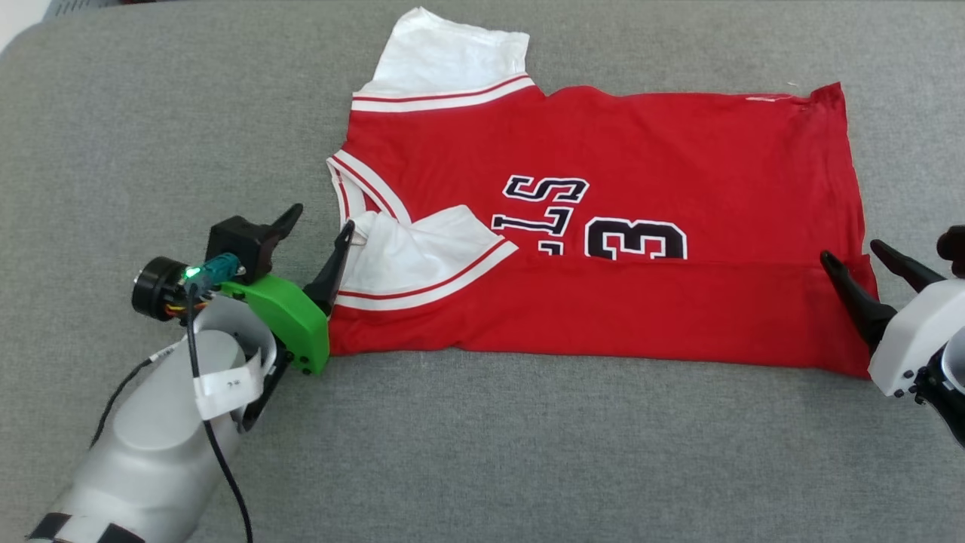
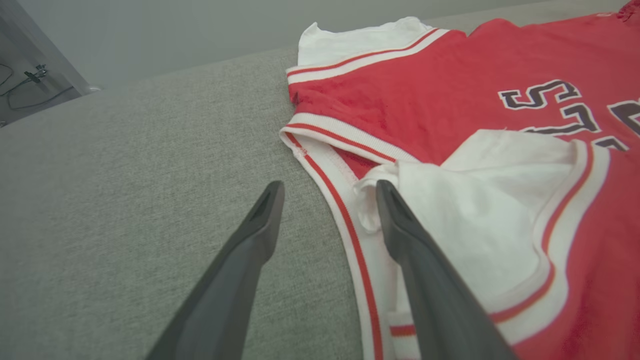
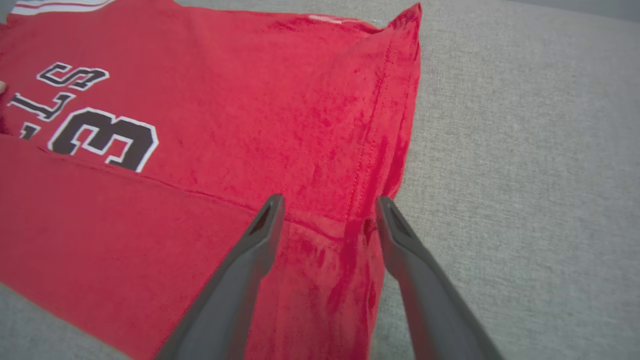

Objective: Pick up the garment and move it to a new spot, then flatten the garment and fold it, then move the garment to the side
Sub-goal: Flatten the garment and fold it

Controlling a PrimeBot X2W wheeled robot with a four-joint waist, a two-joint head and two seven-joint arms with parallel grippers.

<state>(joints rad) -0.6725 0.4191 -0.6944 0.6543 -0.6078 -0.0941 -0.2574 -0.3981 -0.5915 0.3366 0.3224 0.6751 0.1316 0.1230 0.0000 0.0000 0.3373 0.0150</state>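
Lying flat on a grey cushion (image 1: 151, 113), the garment (image 1: 603, 166) appears in the head view with its near edge folded up, the flap hiding the lower half of the chest lettering and the "3". The left gripper (image 1: 323, 217) stands at the collar end, jaws wide and empty. The right gripper (image 1: 850, 253), partly cut off by the frame's edge, spreads wide at the hem end, holding nothing.

In the left wrist view, the left gripper (image 2: 329, 185) straddles the striped trim, one finger over the folded-in white sleeve (image 2: 500, 200), the other over bare cushion; whether either touches is unclear. Cables (image 2: 25, 80) blur in a far corner.

In the right wrist view, the right gripper (image 3: 329, 199) brackets the hem at the fold line, and the garment (image 3: 250, 125) runs off the frame's left side.
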